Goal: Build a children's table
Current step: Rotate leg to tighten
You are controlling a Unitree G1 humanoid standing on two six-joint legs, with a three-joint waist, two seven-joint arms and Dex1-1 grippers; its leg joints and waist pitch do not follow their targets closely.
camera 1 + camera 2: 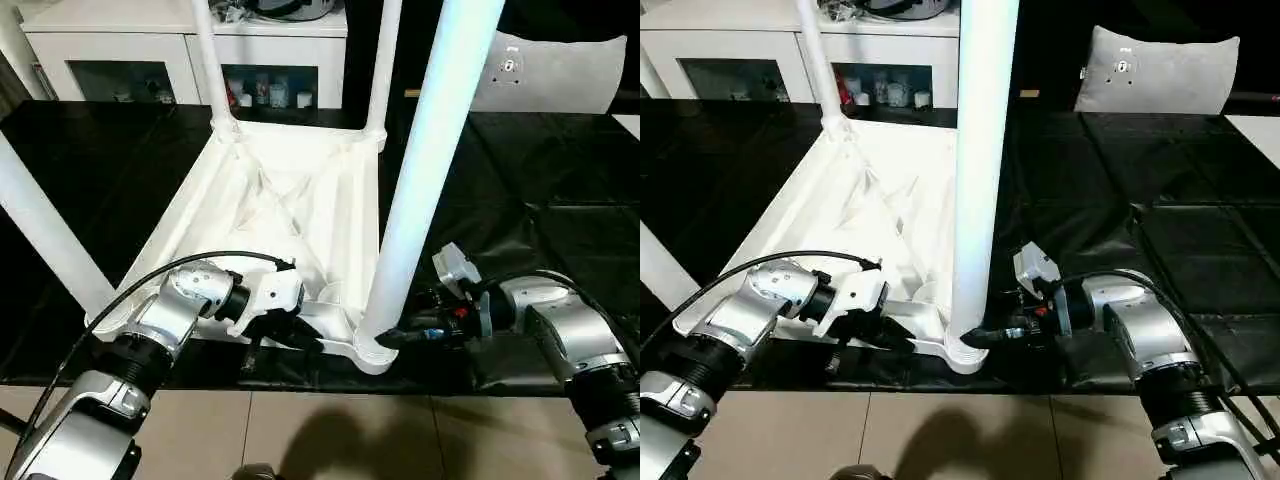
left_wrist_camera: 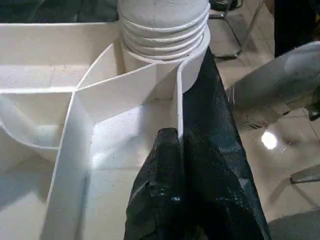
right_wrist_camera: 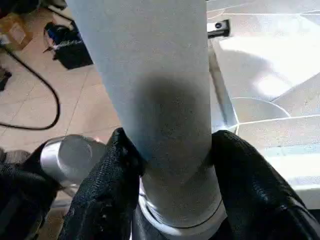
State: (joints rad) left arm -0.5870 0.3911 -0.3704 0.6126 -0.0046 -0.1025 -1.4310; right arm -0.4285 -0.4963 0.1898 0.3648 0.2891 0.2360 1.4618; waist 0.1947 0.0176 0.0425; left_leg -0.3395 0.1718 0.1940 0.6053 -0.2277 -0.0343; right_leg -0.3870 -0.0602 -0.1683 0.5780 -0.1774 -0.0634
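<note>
Nearly done, as I judge it: the children's table (image 1: 290, 200) lies upside down on the black-covered surface (image 1: 560, 200), its ribbed underside facing up, and I count four legs rising from its corner sockets. The two far legs look seated. A third leg (image 1: 45, 240) leans out at the near left corner, and I cannot tell how fully it sits.

My right pincer (image 3: 170, 165) pinches the near right leg (image 1: 430, 170) low down, just above its socket, one black finger on each side of the shaft. In the left wrist view, thread rings (image 2: 165, 30) on that leg show above the socket rim, so I judge it needs more screwing in.

My left pincer (image 2: 172, 150) is pressed together on the table's thin side wall beside that same corner, steadying the top.

What is left, by my reading: turn this leg home, check the leaning one, then flip the table onto its feet.
</note>
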